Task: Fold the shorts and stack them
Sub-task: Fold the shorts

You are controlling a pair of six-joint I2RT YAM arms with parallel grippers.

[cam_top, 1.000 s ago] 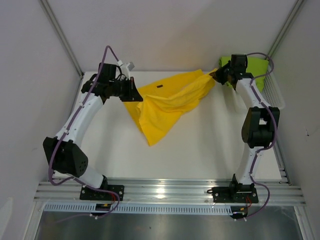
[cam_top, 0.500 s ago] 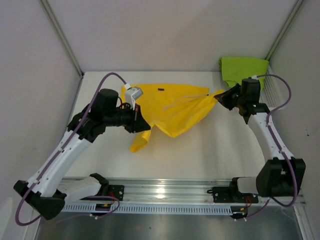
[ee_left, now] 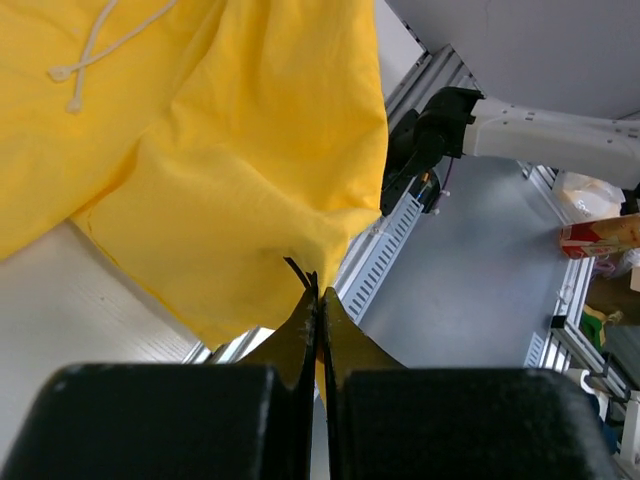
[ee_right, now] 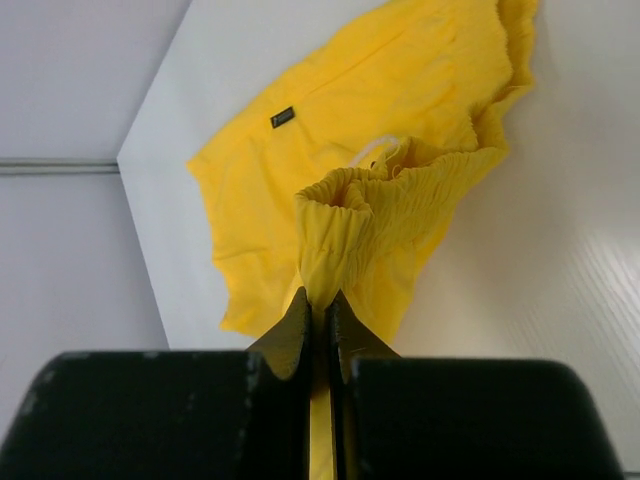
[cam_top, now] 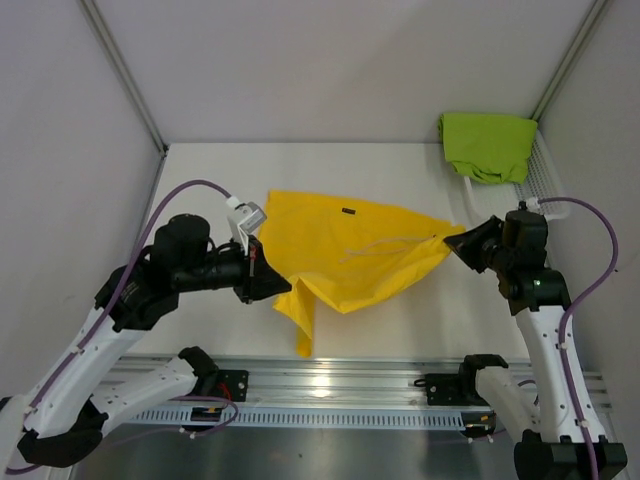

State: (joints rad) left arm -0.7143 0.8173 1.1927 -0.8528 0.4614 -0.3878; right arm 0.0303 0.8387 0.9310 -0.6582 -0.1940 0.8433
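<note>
Yellow fabric shorts (cam_top: 350,255) are not yet folded, pinched by closed left fingers (ee_left: 296,335) and right fingers (ee_right: 290,325); lime green fabric shorts (cam_top: 487,145) wait.

A white tabletop (cam_top: 400,185) fills the middle of the top view. Pale grey walls (cam_top: 330,70) close it in at the back and on both sides. A metal post (cam_top: 125,75) slants down at the upper left and a second post (cam_top: 572,55) at the upper right. A white mesh basket (cam_top: 545,178) sits at the tabletop's upper right corner. Along the lower edge runs an aluminium rail (cam_top: 330,372), below it a white slotted strip (cam_top: 330,416), then a grey floor panel (cam_top: 330,455). At the right edge of the left wrist view lies a red-and-orange carton (ee_left: 600,235).
</note>
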